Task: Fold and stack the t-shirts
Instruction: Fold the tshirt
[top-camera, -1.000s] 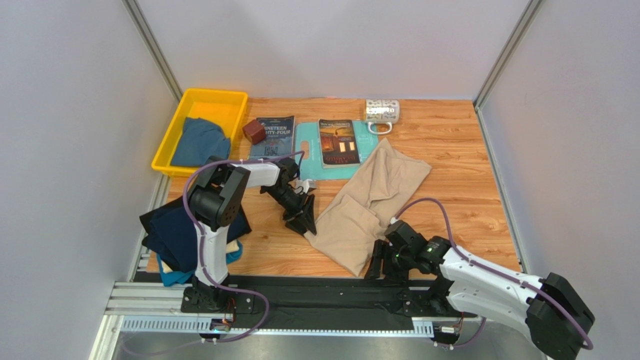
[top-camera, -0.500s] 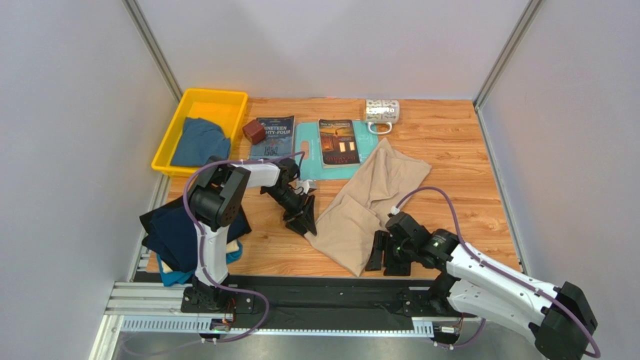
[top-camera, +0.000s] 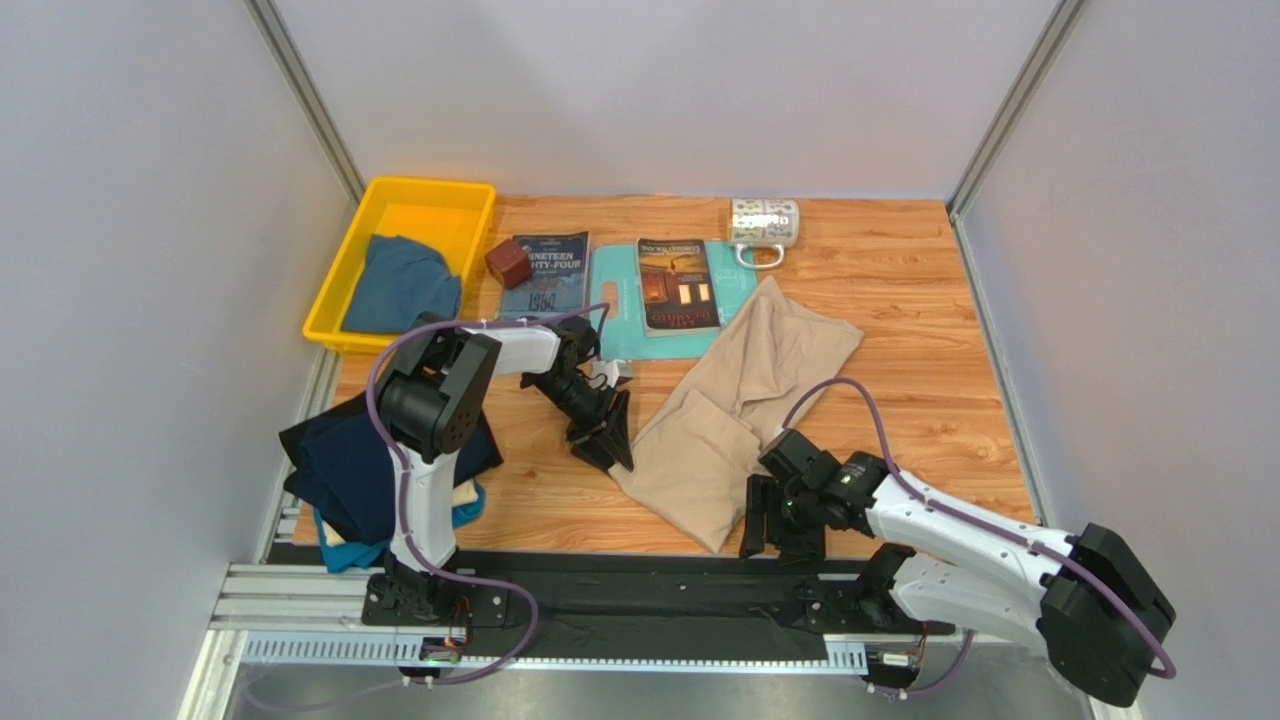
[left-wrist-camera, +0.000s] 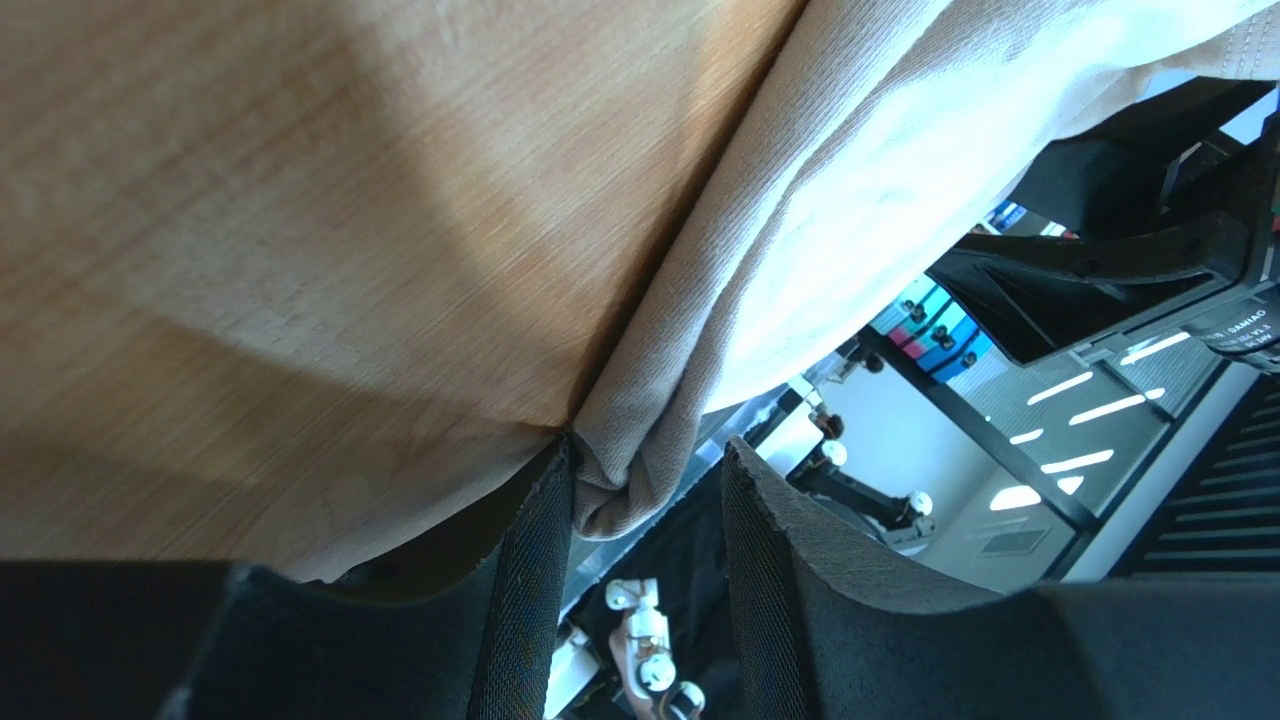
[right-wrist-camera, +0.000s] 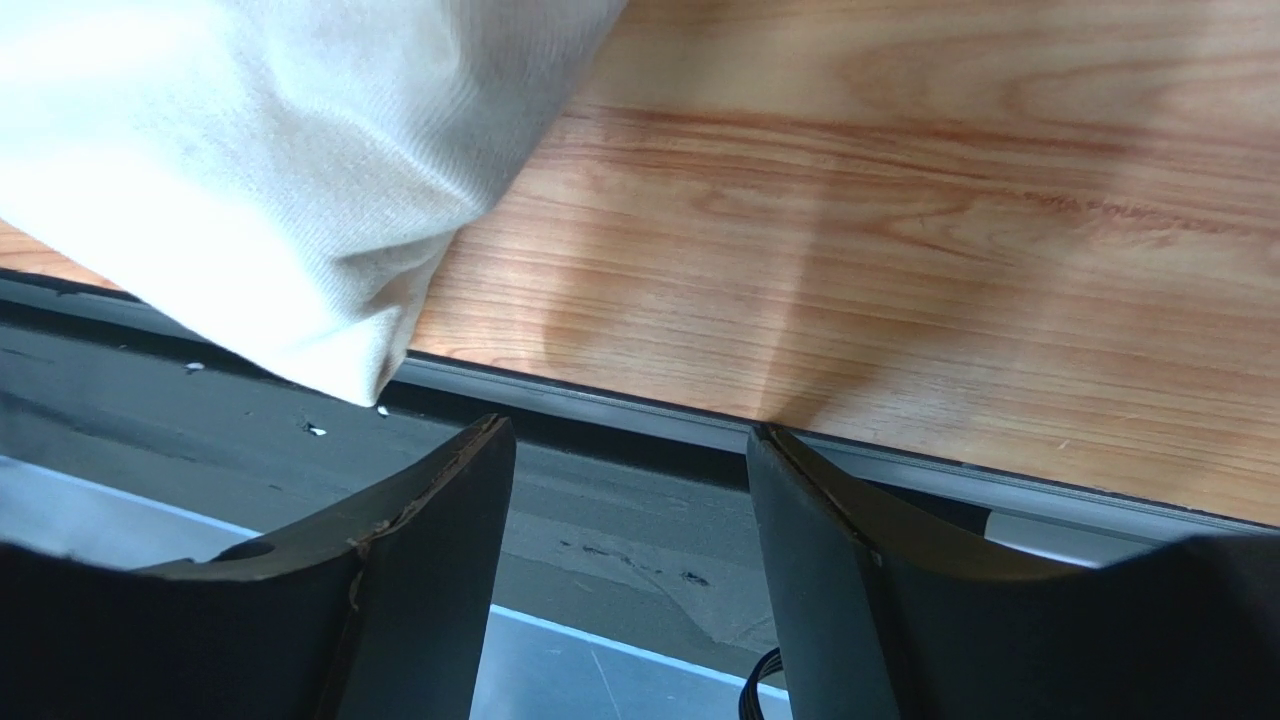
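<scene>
Wrist views show left fingers (left-wrist-camera: 526, 600) parted, seemingly astride beige t-shirt (left-wrist-camera: 842, 195); right fingers (right-wrist-camera: 436, 555) parted.

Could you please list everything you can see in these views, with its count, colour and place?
table: one, wood-grain, under everything
bin: one, yellow, far left corner
dusty blue shirt: one, inside the bin
beige shirt: one, crumpled, table centre
navy shirt: one, near left edge
teal shirt: one, peeking from under the navy shirt
block: one, brown, beside the bin
blue book: one, beside the block
dark book: one, on the board
board: one, light teal, far centre
mug: one, white patterned, far edge
left gripper: one, black, open, beige shirt's edge between its fingers
right gripper: one, black, open, empty, by the beige shirt's near corner
</scene>
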